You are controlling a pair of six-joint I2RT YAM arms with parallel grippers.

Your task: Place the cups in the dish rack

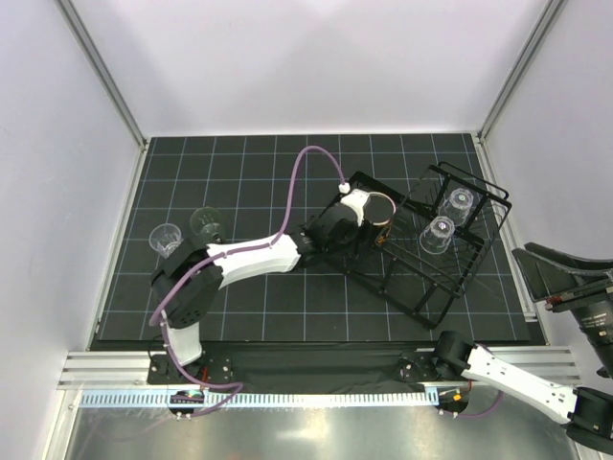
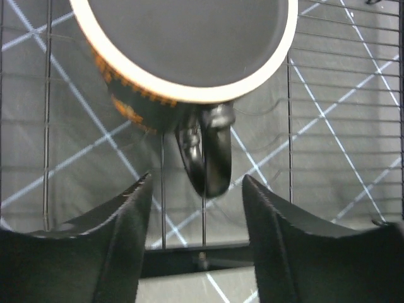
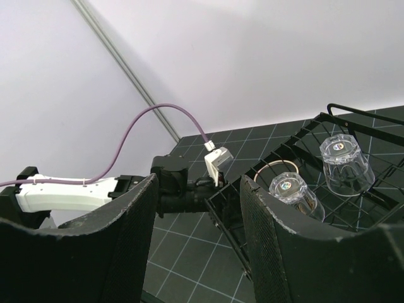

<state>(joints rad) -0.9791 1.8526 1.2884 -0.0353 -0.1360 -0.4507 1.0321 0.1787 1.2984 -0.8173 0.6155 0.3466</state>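
- Near right, off the table (image 1: 287,307) edge — right hand (image 3: 199,180) parked, fingers spread wide, nothing between them; faces the rack from a distance.
- Left side of the table, well apart from the rack — two clear tumblers (image 1: 166,239) (image 1: 204,222) upright and just beside each other, not yet loaded.
- Middle of the table — left hand (image 1: 359,216) reached across to the left end of the dish rack (image 1: 412,278).
- From the left wrist view: left hand (image 2: 197,178) open, fingers either side of the black handle (image 2: 208,158) without pinching it, gaps showing on both sides.
- Just beyond — mug (image 2: 189,44) inside the rack with thin wires behind it, pale rim and orange print on black visible; hard to tell how exactly it sits on the bars.
- Far right part of the rack — two more tumblers (image 1: 437,233) (image 1: 461,203) mouth-down, near each other.
- Step in hand, by the look of it: letting go of the mug after setting it in the rack, with three of five cups loaded.
- Next move calls for backing the left hand straight off the handle, without snagging the wires or tipping the mug — then over to the nearer left tumbler for a light grip on thin clear plastic, a flip to mouth-down, and a place among the free bars.
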